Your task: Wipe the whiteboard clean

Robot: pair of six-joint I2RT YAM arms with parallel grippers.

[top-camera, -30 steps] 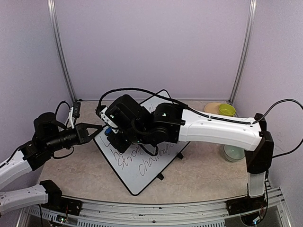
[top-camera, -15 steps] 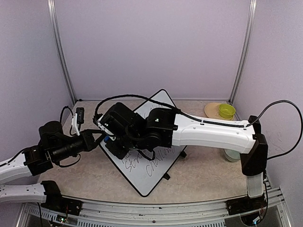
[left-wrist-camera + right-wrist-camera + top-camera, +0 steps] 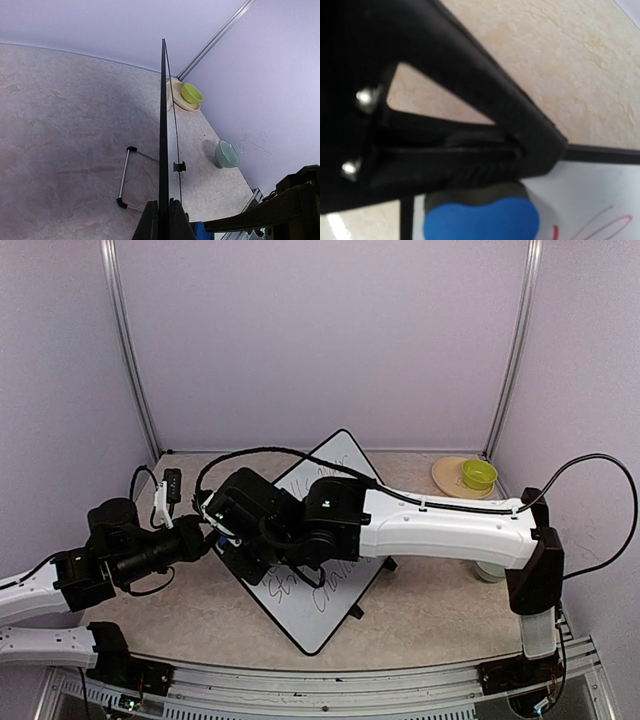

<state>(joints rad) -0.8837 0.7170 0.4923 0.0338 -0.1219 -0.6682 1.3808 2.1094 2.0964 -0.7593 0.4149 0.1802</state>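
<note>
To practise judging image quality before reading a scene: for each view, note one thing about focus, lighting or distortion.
Top external: even, soft light, sharp, no harsh glare on the whiteboard. Left wrist: sharp, but the far edge of the table bows, a wide-lens effect. Right wrist: too close, everything soft; the blue eraser is a blurred blob.

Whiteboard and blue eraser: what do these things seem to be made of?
The whiteboard: glossy white coated panel, judging by its sheen and marker writing; thin black frame, likely plastic. The blue eraser: matte blue body, probably plastic or foam, with a grey, perhaps felt, layer.
</note>
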